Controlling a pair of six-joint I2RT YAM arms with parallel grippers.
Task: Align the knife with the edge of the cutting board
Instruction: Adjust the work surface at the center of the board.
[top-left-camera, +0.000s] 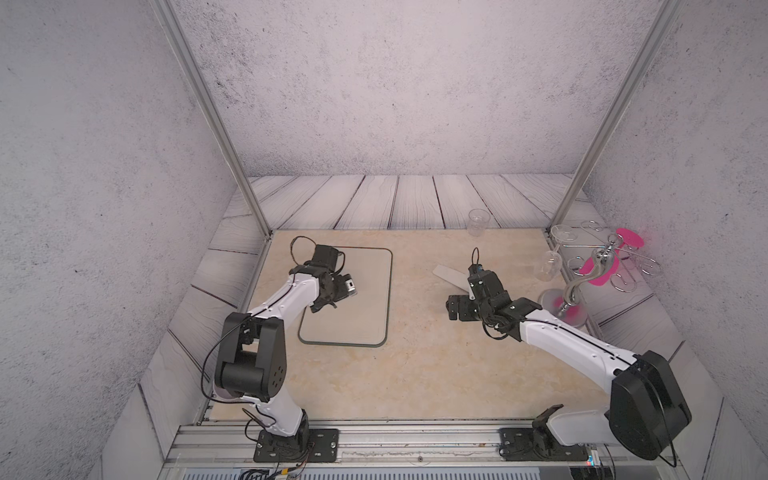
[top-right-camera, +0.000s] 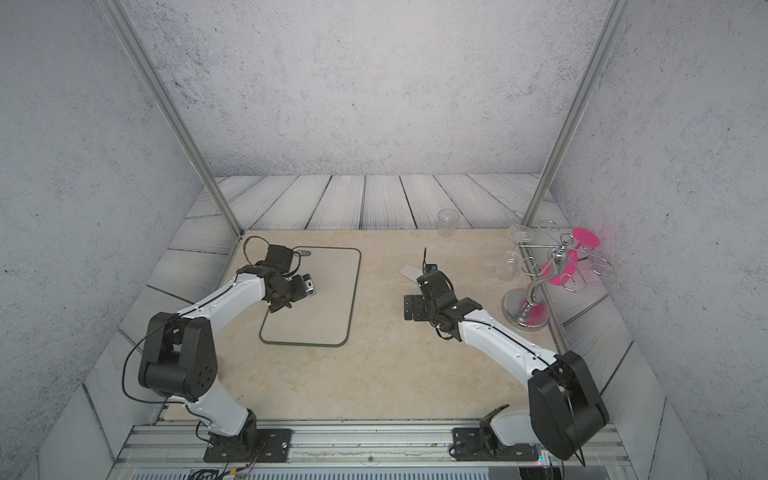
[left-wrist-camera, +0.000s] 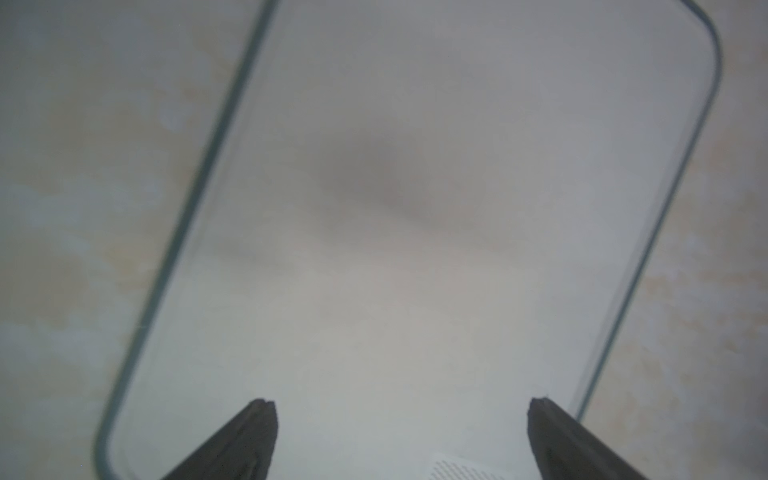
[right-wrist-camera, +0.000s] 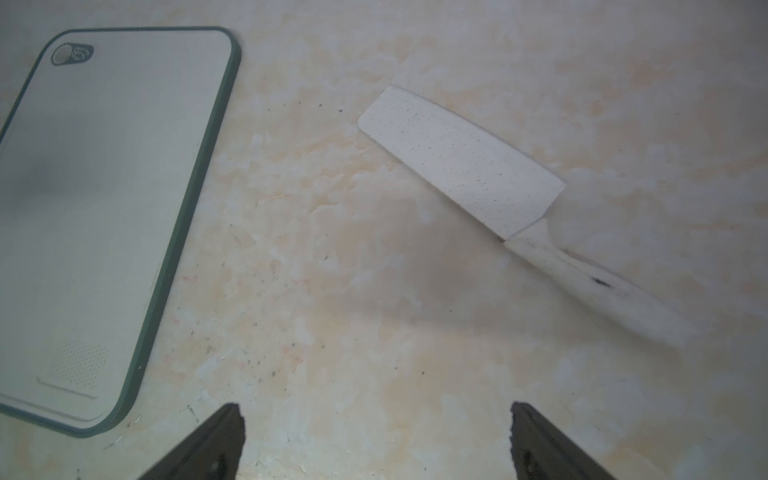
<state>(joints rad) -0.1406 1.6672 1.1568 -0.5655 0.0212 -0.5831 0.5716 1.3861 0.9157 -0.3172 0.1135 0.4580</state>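
Knife (right-wrist-camera: 461, 166), pale off-white cleaver, lies askew on marbled surface (right-wrist-camera: 332, 270), well apart from beige green-rimmed cutting board (right-wrist-camera: 104, 166) | my right claw (right-wrist-camera: 374, 419) apart, empty, near it; left claw (left-wrist-camera: 401, 415) apart over board | step: likely reaching | next: grip handle, lay parallel to board's edge.

Open table (top-left-camera: 415, 332) between cutting board (top-left-camera: 365, 299), knife (top-left-camera: 449, 274); glass rack (top-left-camera: 575, 286) at right edge.
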